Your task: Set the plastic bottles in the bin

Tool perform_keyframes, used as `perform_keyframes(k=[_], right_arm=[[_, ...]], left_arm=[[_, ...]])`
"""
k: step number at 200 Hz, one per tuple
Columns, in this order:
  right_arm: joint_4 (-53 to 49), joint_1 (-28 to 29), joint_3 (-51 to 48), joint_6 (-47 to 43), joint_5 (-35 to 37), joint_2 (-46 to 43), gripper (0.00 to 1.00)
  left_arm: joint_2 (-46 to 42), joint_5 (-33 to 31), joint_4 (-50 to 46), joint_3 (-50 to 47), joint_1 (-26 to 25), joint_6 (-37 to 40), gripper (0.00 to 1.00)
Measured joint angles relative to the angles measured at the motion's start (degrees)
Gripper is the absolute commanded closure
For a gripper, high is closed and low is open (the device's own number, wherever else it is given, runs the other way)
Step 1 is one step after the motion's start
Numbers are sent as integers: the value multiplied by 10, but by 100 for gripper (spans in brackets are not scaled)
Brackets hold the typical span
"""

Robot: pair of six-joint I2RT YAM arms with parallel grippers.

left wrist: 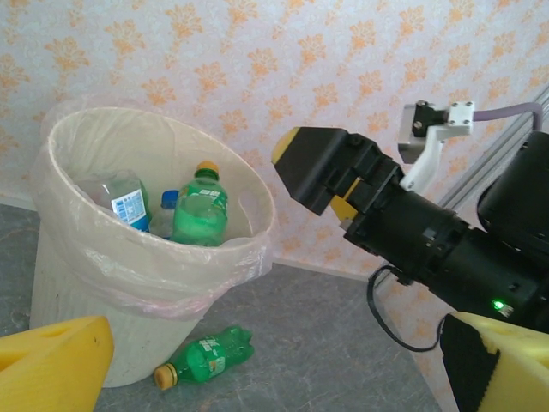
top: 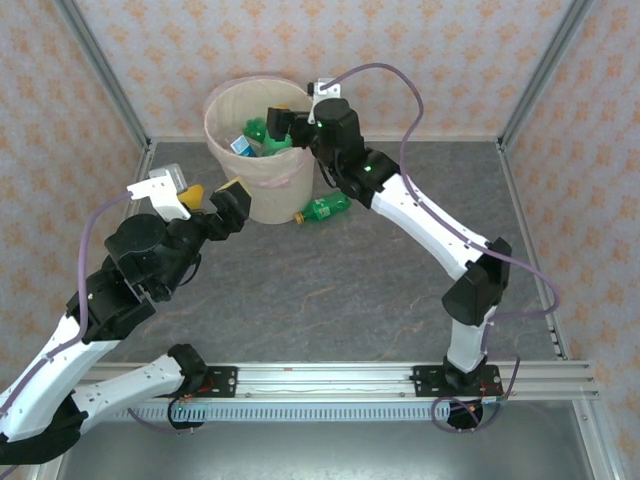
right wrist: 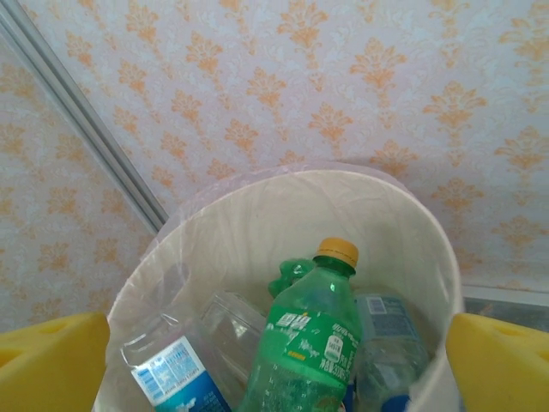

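Observation:
The cream bin (top: 268, 196) with its thin liner stands at the back of the table. Inside it are several plastic bottles: an upright green one with a yellow cap (right wrist: 313, 335), a clear one with a blue label (right wrist: 171, 378) and another clear one (right wrist: 388, 339). My right gripper (top: 283, 125) hangs open over the bin's right rim, nothing between its fingers (right wrist: 51, 365). One green bottle with a yellow cap (top: 325, 208) lies on the table just right of the bin's base, also in the left wrist view (left wrist: 206, 356). My left gripper (top: 215, 195) is open and empty, left of the bin.
Patterned walls close in the back and both sides, with metal posts (top: 100, 60) at the corners. A rail (top: 320, 378) runs along the near edge by the arm bases. The right arm (top: 430, 225) stretches across the table's right half.

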Motion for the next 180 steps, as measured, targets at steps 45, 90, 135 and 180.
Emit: perform_keyframes(k=[45,90,135,180], right_arm=[[56,-3,-154,18,31,-93,0],[92,-52,-273,79,37,-160,0],[114,-100,-372,181,9,-181,3],[123,-121,-405,292,-43,-155,10]], left_arm=[[16,12,1,-5,0,0,1],[32,35,10,-16,0,0,2],[50,61,19,-20,0,-2,3],[71,94,19,-18,0,-5,1]])
